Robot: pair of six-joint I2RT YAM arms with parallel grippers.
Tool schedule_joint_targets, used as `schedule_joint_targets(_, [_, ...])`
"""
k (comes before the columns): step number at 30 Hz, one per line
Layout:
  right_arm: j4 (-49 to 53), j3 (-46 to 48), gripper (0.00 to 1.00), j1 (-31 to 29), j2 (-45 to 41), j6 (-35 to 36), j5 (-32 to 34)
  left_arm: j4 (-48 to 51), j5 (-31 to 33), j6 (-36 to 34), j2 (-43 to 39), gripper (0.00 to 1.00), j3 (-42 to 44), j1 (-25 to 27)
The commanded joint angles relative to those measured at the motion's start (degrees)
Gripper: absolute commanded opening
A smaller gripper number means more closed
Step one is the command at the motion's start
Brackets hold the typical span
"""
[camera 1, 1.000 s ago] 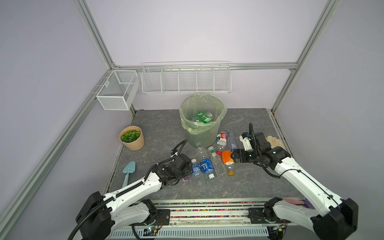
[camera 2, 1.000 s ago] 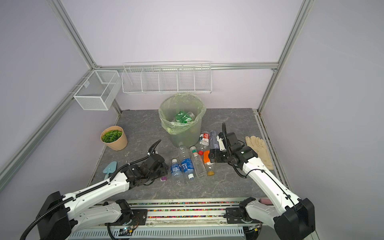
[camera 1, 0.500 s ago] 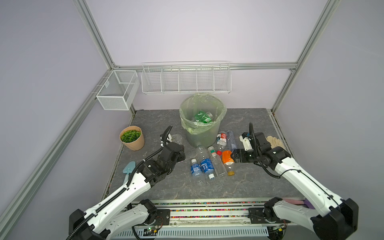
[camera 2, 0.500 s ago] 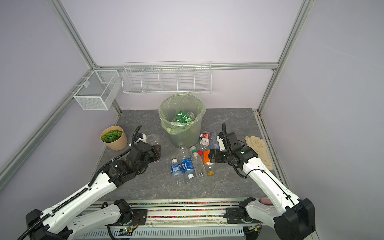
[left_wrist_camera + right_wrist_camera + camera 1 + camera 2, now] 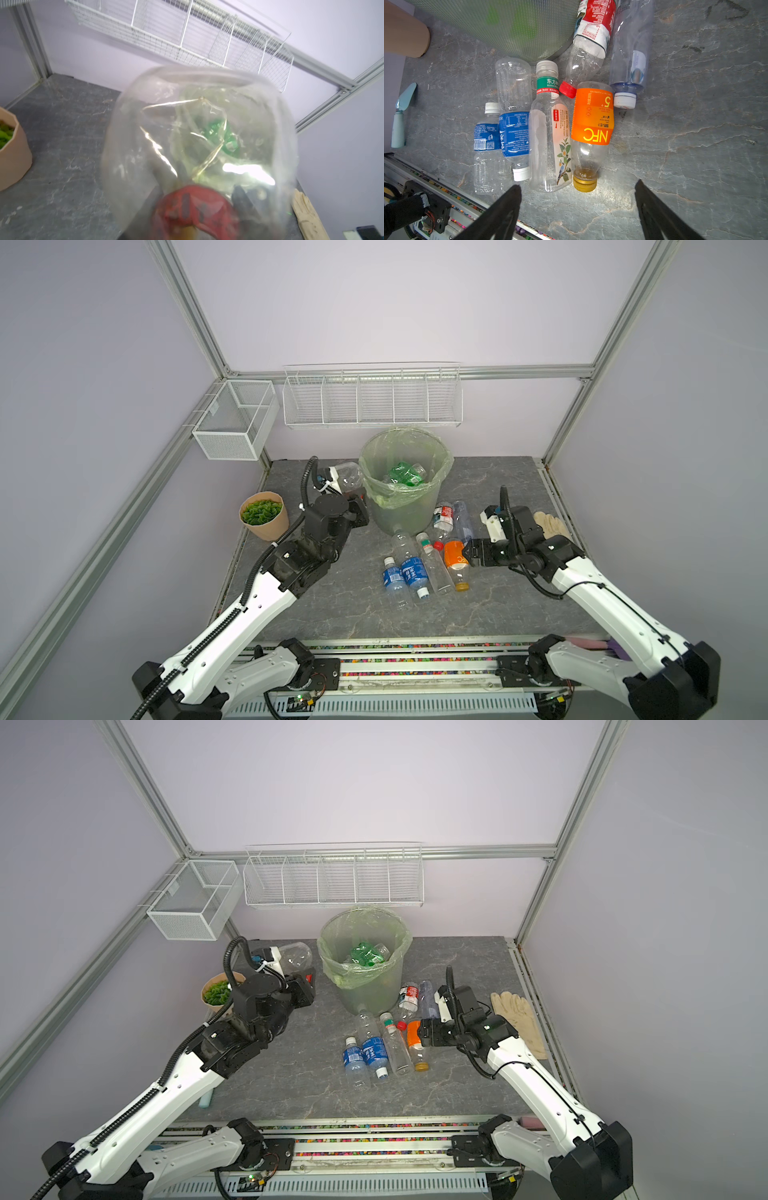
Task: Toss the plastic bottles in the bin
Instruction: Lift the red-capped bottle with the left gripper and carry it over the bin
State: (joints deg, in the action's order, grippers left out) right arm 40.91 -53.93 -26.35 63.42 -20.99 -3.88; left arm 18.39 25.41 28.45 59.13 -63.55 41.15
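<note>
Jaws of your left gripper (image 5: 358, 506) pinch a clear red-capped bottle (image 5: 348, 477) beside the rim of the bin (image 5: 405, 512), poised for the drop, while your right gripper (image 5: 468, 559) gapes empty by the orange-labelled bottle (image 5: 455, 562) near that bin's foot.

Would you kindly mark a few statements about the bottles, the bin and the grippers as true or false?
1. The left gripper holds a clear bottle up beside the bin. True.
2. The right gripper is shut on the orange-labelled bottle. False: the right gripper is open near the orange-labelled bottle and holds nothing.
3. A green bottle lies inside the bin. True.
4. In both top views the plant pot stands right of the bin. False: the plant pot stands left of it.
</note>
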Motion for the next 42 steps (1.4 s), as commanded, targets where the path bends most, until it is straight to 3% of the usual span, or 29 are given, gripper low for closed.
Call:
schedule_joint_targets(1, [0.6, 0.7, 0.88, -0.2, -1.1, 0.5, 0.7, -10.1, -2.5, -7.2, -0.8, 0.31, -0.8, -0.3])
schedule_joint_targets(11, [1.1, 0.8, 0.88, -0.2, -1.8, 0.5, 0.9, -21.9, -6.3, -12.9, 0.6, 0.28, -3.2, -0.3])
schedule_joint_targets(42, [1.5, -0.6, 0.88, -0.2, -1.2, 1.4, 1.3, -24.9, -10.7, -18.5, 10.8, 0.26, -16.5, -0.3])
